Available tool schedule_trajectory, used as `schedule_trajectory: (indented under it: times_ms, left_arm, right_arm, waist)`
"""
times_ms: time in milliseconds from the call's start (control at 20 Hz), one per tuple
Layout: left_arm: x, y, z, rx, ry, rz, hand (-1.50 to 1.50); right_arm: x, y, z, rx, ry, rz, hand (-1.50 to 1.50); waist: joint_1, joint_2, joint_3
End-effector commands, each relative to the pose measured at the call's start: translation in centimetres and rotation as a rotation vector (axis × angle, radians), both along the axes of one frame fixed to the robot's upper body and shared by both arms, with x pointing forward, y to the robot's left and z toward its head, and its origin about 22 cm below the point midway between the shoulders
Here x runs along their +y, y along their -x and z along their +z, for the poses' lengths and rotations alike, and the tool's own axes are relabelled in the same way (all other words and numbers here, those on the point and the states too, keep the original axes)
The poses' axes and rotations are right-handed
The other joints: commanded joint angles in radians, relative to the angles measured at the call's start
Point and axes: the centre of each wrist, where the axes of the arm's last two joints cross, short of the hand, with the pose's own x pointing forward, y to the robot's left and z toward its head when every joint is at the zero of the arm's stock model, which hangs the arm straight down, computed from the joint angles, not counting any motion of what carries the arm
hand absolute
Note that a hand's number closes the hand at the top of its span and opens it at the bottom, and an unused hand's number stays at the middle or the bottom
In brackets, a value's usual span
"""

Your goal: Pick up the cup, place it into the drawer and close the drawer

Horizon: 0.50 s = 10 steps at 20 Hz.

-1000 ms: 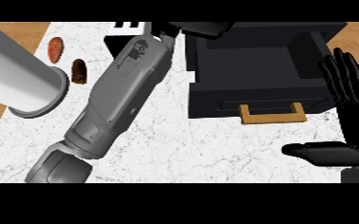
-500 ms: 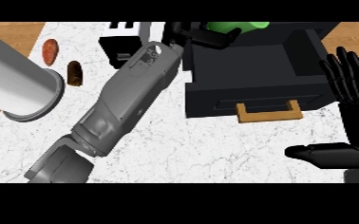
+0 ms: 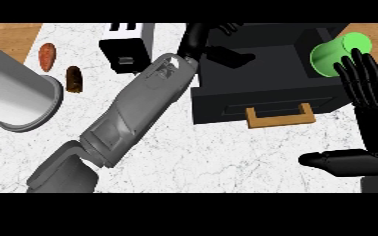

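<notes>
Green, the cup (image 3: 339,54) lay at the drawer (image 3: 269,77) box's right rim, beside the right hand's (image 3: 359,87) straight, empty fingers. The left hand (image 3: 221,50), relaxed, reached over the drawer. Judged next: grasping the cup.

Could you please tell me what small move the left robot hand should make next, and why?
Probably shift the left robot hand rightward over the open drawer toward the green cup. That hand holds nothing, while the cup sits at the drawer's right wall, close beside the resting right robot hand. Whether the cup is inside is unclear.
</notes>
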Motion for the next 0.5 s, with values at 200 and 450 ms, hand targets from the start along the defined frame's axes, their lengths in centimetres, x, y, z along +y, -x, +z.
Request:
schedule_trajectory:
  times_ms: [200,450]
  left_arm:
    - [-1.0,0.3,0.2,-0.003,-0.116,0.032,-1.5]
    - [-1.4,1.1,-0.1,-0.089,-0.01,0.012,-1.5]
  right_arm:
    - [-0.2,0.0,0.9,-0.024,-0.017,0.016,-1.5]
    - [-0.1,-0.7,-1.1,-0.003,-0.113,0.092,-1.5]
  waist:
    - [-0.004,0.001,0.0]
    - [0.011,0.001,0.0]
